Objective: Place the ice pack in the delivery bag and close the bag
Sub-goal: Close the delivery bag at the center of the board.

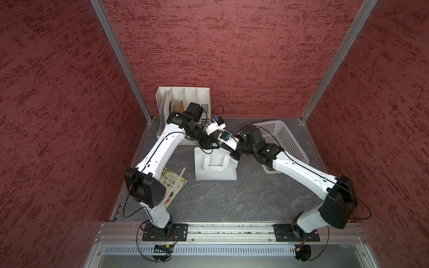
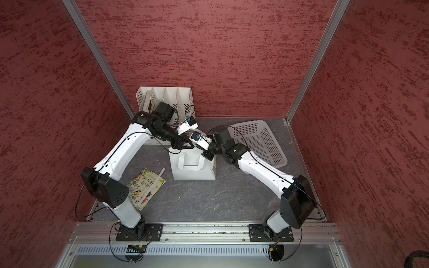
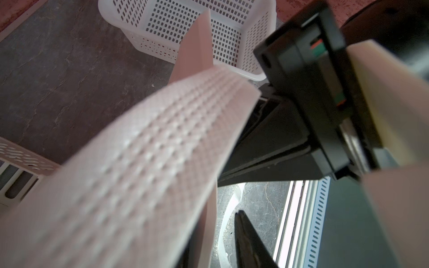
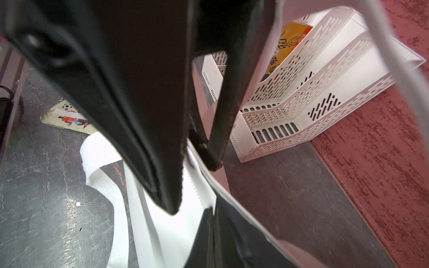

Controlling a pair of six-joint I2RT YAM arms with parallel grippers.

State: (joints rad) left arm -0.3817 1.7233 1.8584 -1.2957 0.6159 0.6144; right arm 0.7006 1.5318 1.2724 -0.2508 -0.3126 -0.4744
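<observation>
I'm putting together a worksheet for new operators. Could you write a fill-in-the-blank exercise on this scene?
1. The picture book lies flat on the ___.
2. The slotted file rack sits against the back ___.
3. The walls of the plastic basket are full of small ___.
4. The delivery bag in the middle is ___ in colour.

Missing words: table; wall; holes; white.
</observation>
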